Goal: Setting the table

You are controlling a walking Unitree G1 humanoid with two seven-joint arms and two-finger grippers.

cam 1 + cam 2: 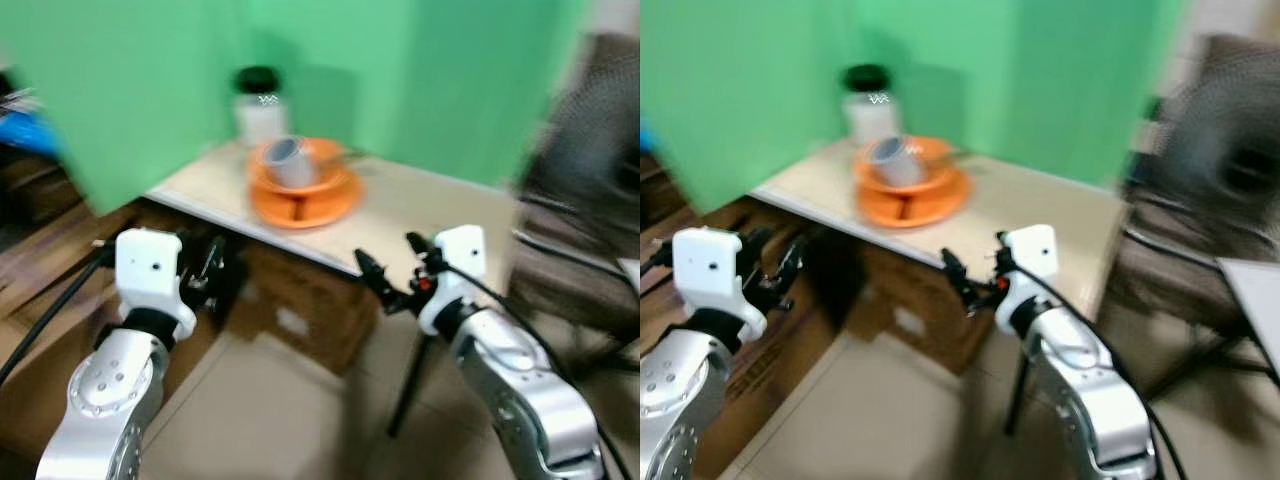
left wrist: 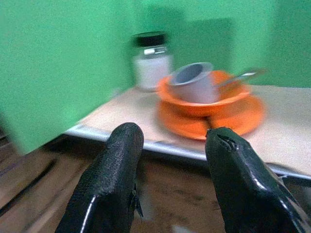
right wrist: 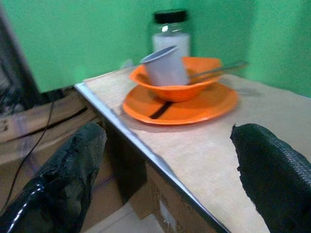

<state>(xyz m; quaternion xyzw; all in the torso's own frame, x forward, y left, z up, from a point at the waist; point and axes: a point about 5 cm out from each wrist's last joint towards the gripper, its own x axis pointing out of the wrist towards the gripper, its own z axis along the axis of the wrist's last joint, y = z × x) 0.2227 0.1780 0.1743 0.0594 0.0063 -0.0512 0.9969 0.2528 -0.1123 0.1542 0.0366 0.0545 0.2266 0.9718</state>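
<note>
Both my tools, left (image 1: 205,272) and right (image 1: 392,268), gape wide, lower frame, short of the tabletop (image 1: 440,215); cup (image 1: 288,160) in bowl (image 1: 325,181) mid-frame.

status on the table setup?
Both grippers, left and right, open, empty, short of table. Cup and spoon in bowl on plate; jar behind. Path clear.

Grey cup (image 3: 166,66) in orange bowl (image 3: 176,86)
</note>
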